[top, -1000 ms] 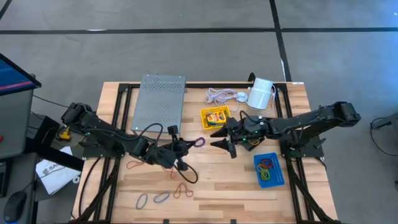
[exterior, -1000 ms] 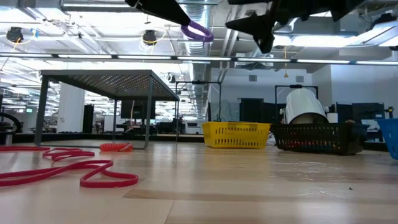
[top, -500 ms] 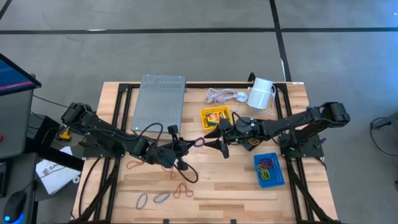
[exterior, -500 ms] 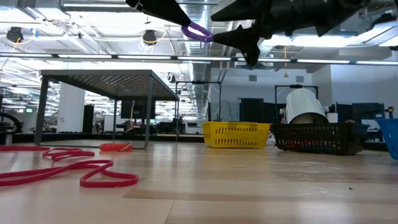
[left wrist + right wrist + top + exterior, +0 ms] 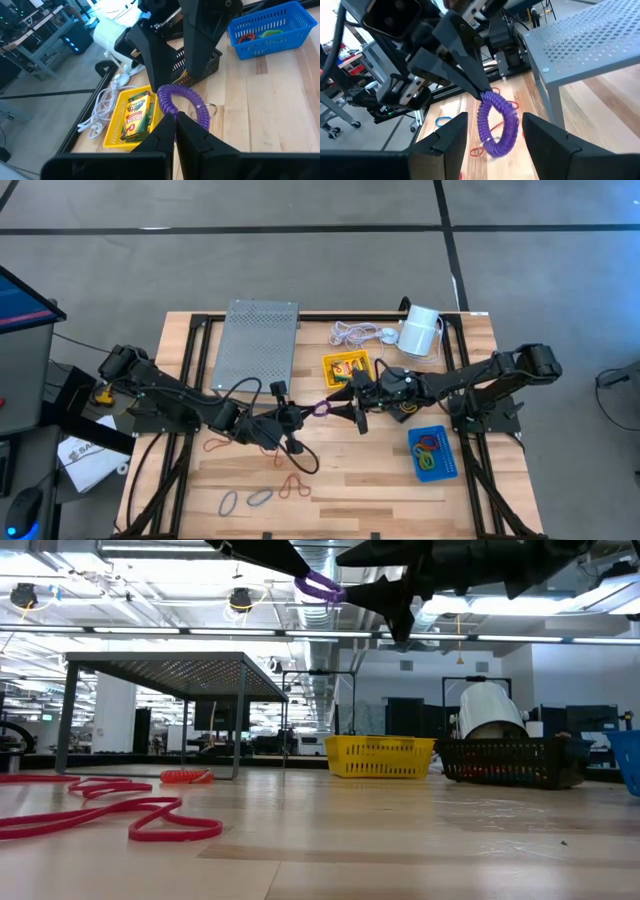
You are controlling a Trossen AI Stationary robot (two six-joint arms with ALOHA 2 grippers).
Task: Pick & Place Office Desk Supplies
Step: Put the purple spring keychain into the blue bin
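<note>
A purple coiled band loop (image 5: 320,408) (image 5: 182,100) (image 5: 496,125) (image 5: 318,585) hangs high over the table's middle. My left gripper (image 5: 303,413) (image 5: 175,120) (image 5: 290,560) is shut on it. My right gripper (image 5: 345,408) (image 5: 495,119) (image 5: 395,608) is open, level with the loop and facing it from the table's right; its fingers stand on either side of the loop without touching. Crayon boxes lie in the yellow tray (image 5: 347,368). Bands lie in the blue tray (image 5: 433,452). The black mesh tray (image 5: 510,762) sits beneath my right arm. My left gripper pinches the purple loop between its two fingertips at the coil's near side (image 5: 167,111), coming level from the table's left. The loop is lifted clear of the table and stands out beyond the fingertips toward my right gripper.
Loose red, blue and grey bands (image 5: 215,445) (image 5: 293,485) (image 5: 260,498) lie on the table's near left. A grey perforated stand (image 5: 257,343) is at the far left. A white cord (image 5: 355,333) and a white cylinder (image 5: 420,330) sit at the far edge.
My right gripper has moved toward the table's left and slightly down, closing on the purple loop, staying open; most of that travel came in the first half second. My left gripper has kept the loop almost in place.
</note>
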